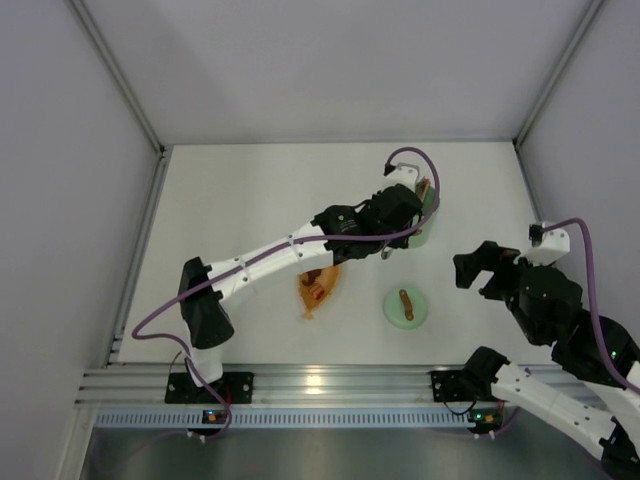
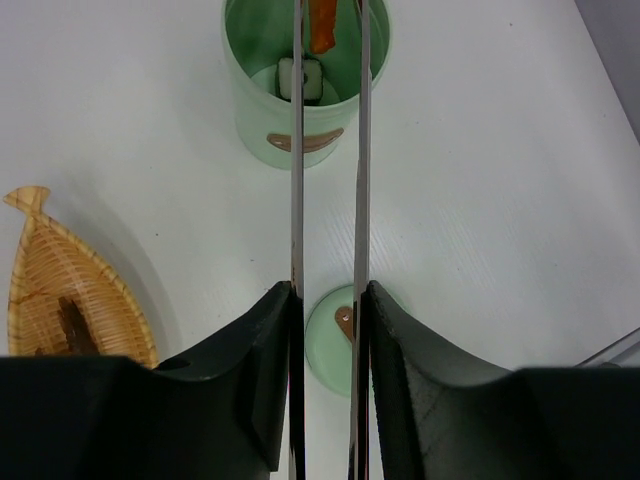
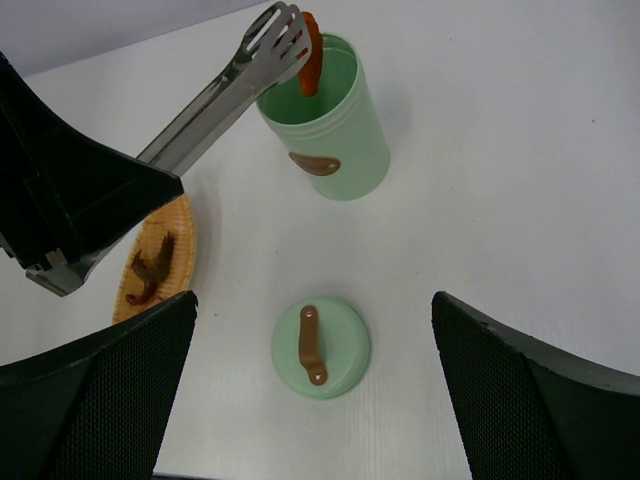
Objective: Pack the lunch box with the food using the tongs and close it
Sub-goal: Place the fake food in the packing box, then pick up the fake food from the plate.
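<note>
Lunch box, upright and open, on the right half of the white surface. Down inside, a small white and dark bit of food. Right at its mouth, the tips of the tongs, with an orange bit between them. Lower down the tongs, the left gripper, clenched on both thin arms. Near the lunch box, toward the front, the round green lid, flat, brown handle up. Off to the left, the orange tray, with more dark and red bits in it. On the right, well apart from the lunch box, the right gripper, spread wide, nothing in it.
</note>
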{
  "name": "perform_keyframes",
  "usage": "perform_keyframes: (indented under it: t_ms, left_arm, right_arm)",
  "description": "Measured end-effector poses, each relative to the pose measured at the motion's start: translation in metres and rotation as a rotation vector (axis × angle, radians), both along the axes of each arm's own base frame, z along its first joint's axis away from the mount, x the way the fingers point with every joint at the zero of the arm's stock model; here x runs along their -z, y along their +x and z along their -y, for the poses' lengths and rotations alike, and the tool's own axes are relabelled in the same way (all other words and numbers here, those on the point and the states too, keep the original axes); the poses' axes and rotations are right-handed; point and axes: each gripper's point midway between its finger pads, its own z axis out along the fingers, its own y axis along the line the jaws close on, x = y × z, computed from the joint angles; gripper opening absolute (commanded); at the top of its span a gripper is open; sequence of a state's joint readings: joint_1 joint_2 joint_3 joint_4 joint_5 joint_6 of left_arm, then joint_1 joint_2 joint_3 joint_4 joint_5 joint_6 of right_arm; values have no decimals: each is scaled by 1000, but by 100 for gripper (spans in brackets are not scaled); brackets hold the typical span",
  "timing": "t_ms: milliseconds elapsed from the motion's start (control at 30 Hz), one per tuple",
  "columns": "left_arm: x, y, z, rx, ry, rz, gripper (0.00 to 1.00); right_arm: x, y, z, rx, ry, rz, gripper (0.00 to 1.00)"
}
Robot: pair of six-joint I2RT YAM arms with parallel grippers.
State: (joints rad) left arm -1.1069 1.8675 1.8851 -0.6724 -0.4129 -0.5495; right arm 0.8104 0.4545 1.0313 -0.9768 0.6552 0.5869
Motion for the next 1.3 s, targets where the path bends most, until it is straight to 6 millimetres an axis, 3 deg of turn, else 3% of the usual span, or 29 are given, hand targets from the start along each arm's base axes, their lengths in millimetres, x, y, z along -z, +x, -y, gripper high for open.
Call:
perform_keyframes:
  t_ms: [133,367,500,633,767,867,967,1200,1300]
  left_arm:
    - [0,1,0,-1,2,4,46]
    - [-2,1,-1,-1,2,10,46]
    - [-14,-2,-8,-3,-19,20,46]
    - [-36,-12,-34,-22,-48,40,46]
    - [-58,-27,-73,-62,-86,53,46]
    - [-59,-41,-106,-99,-92,41,46]
    - [-39,-54,-138,-137,-56,6,46]
    - [48,-87,-198,-212,122,-135,46]
    - [67,-99,-217,-235,148,-174,45]
  right_arm:
    - [0,0,0,1,0,1,99]
    - [-1,0,1,3,1,3,99]
    - [-1,0,1,3,1,3,99]
    - [-2,0,1,4,1,4,99]
    - [-2,0,1,4,1,4,100]
    - [-2,0,1,4,2,5,100]
    - [1,1,0,3,-2,0,100]
    - [13,2,-4,-5,-22,-25,100]
    - [14,3,-5,-7,-23,-27,100]
